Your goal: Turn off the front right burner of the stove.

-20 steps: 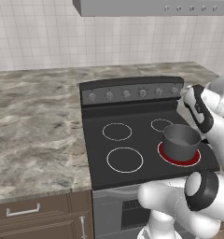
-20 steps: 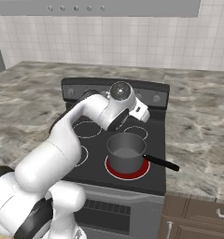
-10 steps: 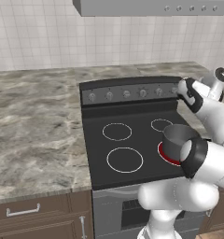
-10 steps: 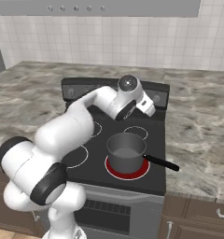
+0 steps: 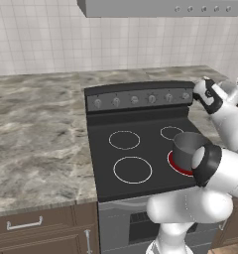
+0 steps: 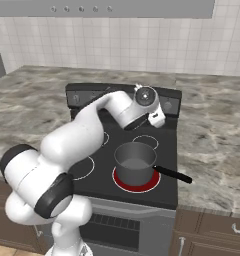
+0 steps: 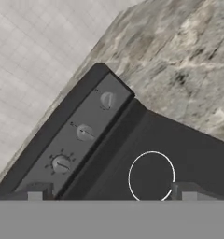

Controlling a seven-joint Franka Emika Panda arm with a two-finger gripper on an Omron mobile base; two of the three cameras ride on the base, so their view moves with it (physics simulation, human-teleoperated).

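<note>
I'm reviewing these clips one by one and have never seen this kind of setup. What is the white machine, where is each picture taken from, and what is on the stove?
Everything here is a computer-rendered kitchen. The white machine is a robot arm on a base that can drive. Two pictures come from cameras on that base, one behind the arm on its left and one on its right, so they show the same scene from two sides. The third comes from a camera on the hand, looking along its gripper; the jaws stand apart, holding nothing.

The stove is a black glass-top range set in a marble-patterned counter. A grey pot with a dark handle sits on the front right burner, which glows red. The hand is up near the right end of the row of knobs on the stove's back panel.
</note>
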